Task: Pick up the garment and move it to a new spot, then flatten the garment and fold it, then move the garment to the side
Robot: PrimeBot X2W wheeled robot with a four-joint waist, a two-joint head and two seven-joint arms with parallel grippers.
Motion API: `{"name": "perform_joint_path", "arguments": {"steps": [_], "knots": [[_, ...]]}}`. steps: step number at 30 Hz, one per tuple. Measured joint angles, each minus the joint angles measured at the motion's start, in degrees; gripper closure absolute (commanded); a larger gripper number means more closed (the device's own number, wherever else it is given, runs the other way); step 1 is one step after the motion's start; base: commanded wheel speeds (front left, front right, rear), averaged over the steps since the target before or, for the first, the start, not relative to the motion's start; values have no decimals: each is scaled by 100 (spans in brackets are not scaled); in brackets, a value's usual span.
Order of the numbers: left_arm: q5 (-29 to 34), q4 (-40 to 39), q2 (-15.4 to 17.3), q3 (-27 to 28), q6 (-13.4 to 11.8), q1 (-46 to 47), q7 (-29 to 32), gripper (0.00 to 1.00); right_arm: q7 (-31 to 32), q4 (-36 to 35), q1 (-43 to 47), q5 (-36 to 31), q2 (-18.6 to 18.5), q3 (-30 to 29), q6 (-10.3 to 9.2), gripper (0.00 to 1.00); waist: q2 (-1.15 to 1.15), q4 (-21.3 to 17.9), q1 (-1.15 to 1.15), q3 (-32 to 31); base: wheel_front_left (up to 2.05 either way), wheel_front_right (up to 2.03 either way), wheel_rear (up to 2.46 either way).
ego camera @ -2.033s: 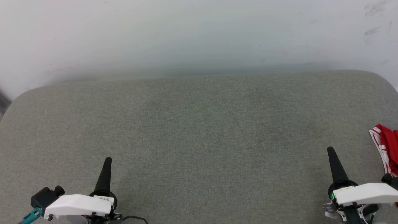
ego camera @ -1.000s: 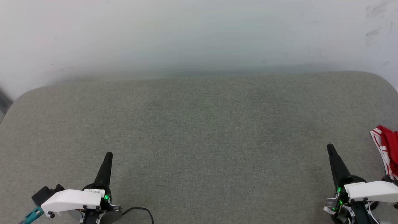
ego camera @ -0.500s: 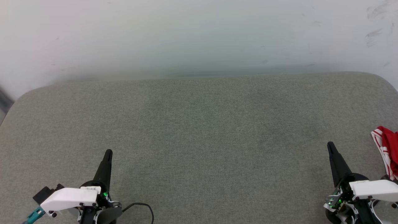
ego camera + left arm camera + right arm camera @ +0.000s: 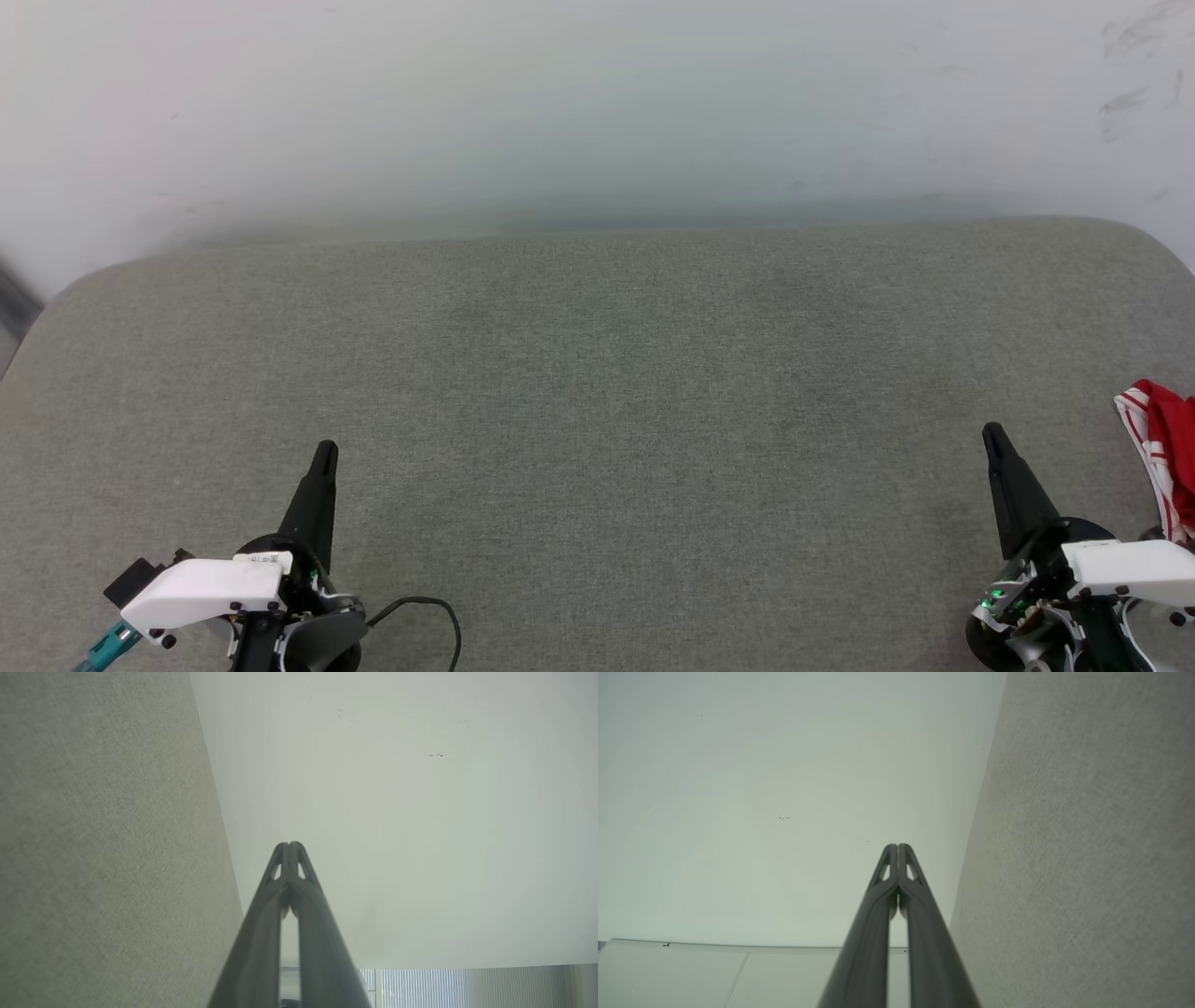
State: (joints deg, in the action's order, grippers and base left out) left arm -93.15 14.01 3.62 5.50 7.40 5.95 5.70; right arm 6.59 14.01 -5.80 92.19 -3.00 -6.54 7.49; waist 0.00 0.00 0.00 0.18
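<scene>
The garment (image 4: 1167, 448), bright red with red-and-white striped trim, lies bunched at the far right edge of the head view, partly cut off by the frame. My right gripper (image 4: 991, 435) is shut and empty, a short way to the left of the garment and apart from it. At the lower left my left gripper (image 4: 325, 453) is also shut with nothing in it, far from the garment. In the wrist views the left gripper (image 4: 289, 845) and the right gripper (image 4: 897, 847) each show both fingers pressed together at the tips.
A wide grey-green fabric surface (image 4: 597, 392) with rounded corners lies before me. A pale wall (image 4: 597, 103) rises behind its far edge. A dark cable (image 4: 429, 616) loops beside my left wrist.
Both grippers have crept slightly up the head view and their wrists have turned a little. The garment lies as before.
</scene>
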Motion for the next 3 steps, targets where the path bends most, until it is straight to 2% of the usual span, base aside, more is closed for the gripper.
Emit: {"name": "perform_joint_path", "arguments": {"steps": [3], "knots": [[1, 3, -4, 3, 0, 1, 3, 100, 1, 1, -10, 11, 0, -1, 0, 100, 0, 0, 0, 0, 0, 0, 0]]}}
